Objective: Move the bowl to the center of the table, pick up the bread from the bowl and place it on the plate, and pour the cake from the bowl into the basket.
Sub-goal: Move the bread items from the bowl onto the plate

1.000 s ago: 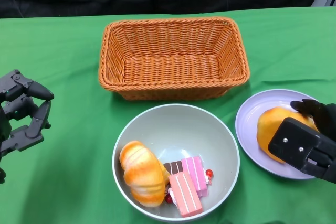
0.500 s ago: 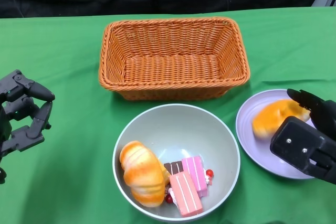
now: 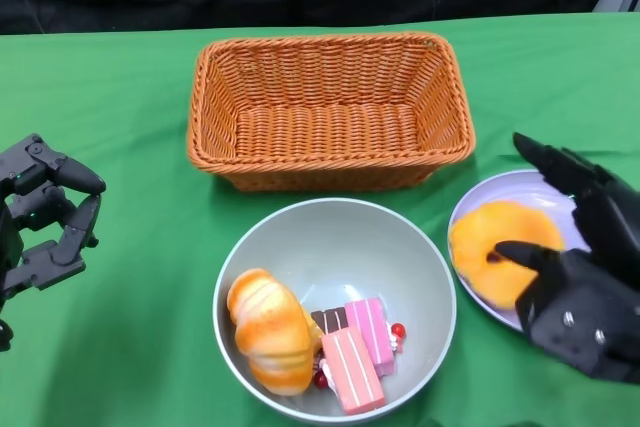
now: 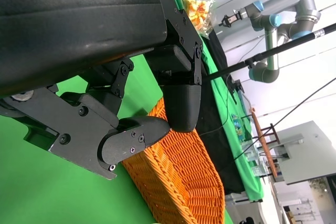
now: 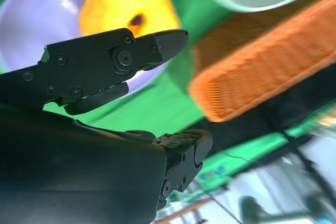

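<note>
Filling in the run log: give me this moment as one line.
bowl: table center | bread: on plate, one more in bowl | cake: in bowl | basket: empty | right hand: open over plate | left hand: idle

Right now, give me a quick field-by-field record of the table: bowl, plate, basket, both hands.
bowl: centre, near edge; holds one bread roll and pink cake slices
plate: right of the bowl; round bread lies on it
basket: behind the bowl, nothing visible inside
right hand: over the plate, fingers spread, holding nothing
left hand: far left, holding nothing, fingers closed
</note>
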### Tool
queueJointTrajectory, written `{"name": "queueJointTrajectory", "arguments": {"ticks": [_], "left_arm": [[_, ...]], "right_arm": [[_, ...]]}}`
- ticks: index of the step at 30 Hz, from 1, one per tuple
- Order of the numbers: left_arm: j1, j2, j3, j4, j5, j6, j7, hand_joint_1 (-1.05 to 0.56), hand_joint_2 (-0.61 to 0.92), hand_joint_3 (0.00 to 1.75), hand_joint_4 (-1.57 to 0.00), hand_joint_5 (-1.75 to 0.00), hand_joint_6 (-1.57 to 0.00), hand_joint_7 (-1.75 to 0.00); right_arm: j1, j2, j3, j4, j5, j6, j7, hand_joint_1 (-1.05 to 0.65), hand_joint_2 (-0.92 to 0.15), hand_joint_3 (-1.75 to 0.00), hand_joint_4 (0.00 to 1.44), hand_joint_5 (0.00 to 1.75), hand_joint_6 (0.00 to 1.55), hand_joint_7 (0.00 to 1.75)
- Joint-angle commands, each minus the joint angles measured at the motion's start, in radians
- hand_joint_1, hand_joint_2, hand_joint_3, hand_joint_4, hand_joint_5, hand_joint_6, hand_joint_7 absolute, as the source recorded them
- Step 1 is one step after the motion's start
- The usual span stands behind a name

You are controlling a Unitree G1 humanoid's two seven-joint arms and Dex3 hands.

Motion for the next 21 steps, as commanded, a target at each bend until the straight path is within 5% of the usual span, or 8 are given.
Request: {"name": "queueJointTrajectory", "arguments": {"ticks": [1, 6, 13, 16, 21], "left_arm": [[0.008, 0.013, 0.004, -0.002, 0.006, -0.005, 0.010, -0.23, 0.66, 0.86, -0.76, -1.74, -0.68, -1.45], [0.007, 0.006, -0.002, -0.006, 0.009, -0.004, 0.016, -0.24, 0.66, 0.87, -0.76, -1.74, -0.69, -1.44], [0.007, 0.005, -0.003, -0.006, 0.010, -0.005, 0.018, -0.24, 0.66, 0.88, -0.76, -1.75, -0.69, -1.44], [0.014, -0.003, -0.008, -0.015, 0.011, 0.000, 0.021, -0.24, 0.67, 0.86, -0.75, -1.74, -0.68, -1.43], [0.016, -0.005, -0.010, -0.017, 0.022, -0.010, 0.026, -0.25, 0.68, 0.83, -0.74, -1.73, -0.68, -1.43]], "right_arm": [[0.024, -0.003, -0.020, -0.072, 0.058, -0.090, 0.021, -0.52, -0.92, -0.08, 0.24, 0.09, 0.34, 0.05], [0.015, -0.032, -0.004, -0.176, 0.191, -0.168, 0.177, -0.53, -0.92, -0.12, 0.43, 0.15, 0.42, 0.05], [0.017, -0.021, -0.017, -0.192, 0.200, -0.167, 0.220, -0.54, -0.92, -0.12, 0.45, 0.14, 0.43, 0.04], [-0.082, -0.025, 0.100, -0.244, 0.188, -0.142, 0.347, -0.61, -0.92, -0.12, 0.45, 0.12, 0.44, 0.04], [-0.154, 0.019, 0.187, -0.237, 0.176, -0.058, 0.424, -0.64, -0.92, -0.09, 0.49, 0.11, 0.48, 0.04]]}}
